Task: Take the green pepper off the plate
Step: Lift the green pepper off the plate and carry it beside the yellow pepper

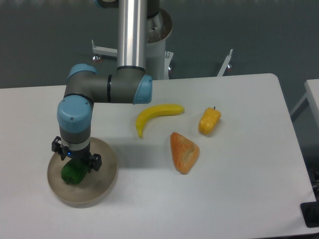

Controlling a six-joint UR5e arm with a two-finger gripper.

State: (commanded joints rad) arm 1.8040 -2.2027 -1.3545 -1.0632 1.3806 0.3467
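- The plate (102, 186) is sitting near the front left corner of the table (234, 199), and the green pepper (73, 173) is lying on it, left of the plate's centre.
- The gripper (75, 160) is positioned directly over the green pepper, overlapping its upper part; the fingers are in view, spread open on either side of the pepper's top.
- The pepper is appearing to rest on the plate, so the lift is judged not yet done. Remaining: close the fingers on the pepper, then raise the pepper clear of the plate rim.
- Further back, toward the table's middle, an orange wedge-shaped toy food (184, 152) is lying.
- Beyond it, a banana (155, 115) and a yellow-orange pepper (209, 121) are lying well apart from the plate.
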